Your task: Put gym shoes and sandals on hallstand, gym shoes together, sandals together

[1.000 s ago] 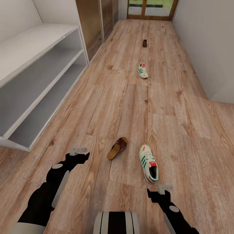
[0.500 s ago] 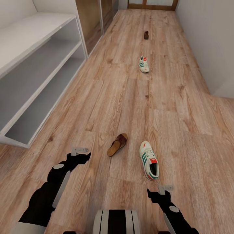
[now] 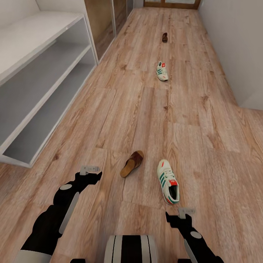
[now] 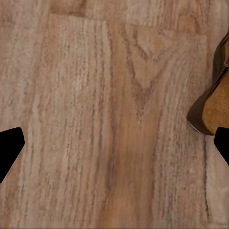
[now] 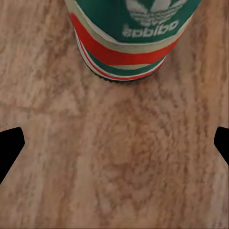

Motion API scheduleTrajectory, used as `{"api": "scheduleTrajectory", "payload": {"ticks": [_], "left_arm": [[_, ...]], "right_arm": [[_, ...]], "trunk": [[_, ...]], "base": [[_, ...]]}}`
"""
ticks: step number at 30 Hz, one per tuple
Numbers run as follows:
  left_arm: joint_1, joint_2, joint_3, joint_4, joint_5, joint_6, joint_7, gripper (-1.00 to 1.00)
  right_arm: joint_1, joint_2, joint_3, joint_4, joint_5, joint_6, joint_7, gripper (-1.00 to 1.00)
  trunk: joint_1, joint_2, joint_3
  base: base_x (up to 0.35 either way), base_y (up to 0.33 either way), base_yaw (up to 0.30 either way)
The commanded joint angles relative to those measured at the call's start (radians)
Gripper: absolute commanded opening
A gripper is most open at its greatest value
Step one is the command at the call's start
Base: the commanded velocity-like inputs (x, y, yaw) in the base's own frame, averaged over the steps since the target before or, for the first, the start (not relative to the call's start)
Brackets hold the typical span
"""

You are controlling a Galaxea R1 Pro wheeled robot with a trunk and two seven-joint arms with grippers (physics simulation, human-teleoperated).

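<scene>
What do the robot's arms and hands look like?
Both arms are chunky and black, with long grey panels and round grey discs at the joints. The left gripper and right gripper are small pale grey blocks. In the wrist views, the fingertips look like black wedges.

Even, bright, diffuse render lighting; soft faint shadows under the near gym shoe point(image 3: 168, 181) ahead of the right claw point(image 3: 185, 211). Wrist views slightly soft, no glare.

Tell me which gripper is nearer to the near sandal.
Left. The left gripper sits just beside the near sandal, with bare floor between. The right gripper is farther back, behind the near gym shoe's heel.
</scene>
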Motion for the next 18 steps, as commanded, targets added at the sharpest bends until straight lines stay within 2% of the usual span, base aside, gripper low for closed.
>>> {"api": "scheduleTrajectory", "payload": {"ticks": [1,10,18], "left_arm": [[-0.001,0.001,-0.001,-0.001,0.01,0.005,0.003,1.0],[-0.001,0.001,-0.001,-0.001,0.01,0.005,0.003,1.0],[-0.001,0.001,-0.002,-0.001,0.009,0.005,0.003,1.0]], "right_arm": [[0.0,0.0,0.0,-0.002,0.0,0.006,0.0,1.0],[0.0,0.0,0.0,-0.004,0.0,0.006,-0.001,1.0],[0.0,0.0,0.0,-0.004,0.0,0.006,0.0,1.0]], "trunk": [[0.0,0.0,-0.001],[0.0,0.0,-0.001],[0.0,0.0,-0.001]], "base": [[0.093,0.0,0.0],[0.025,0.0,0.0],[0.12,0.0,0.0]]}}
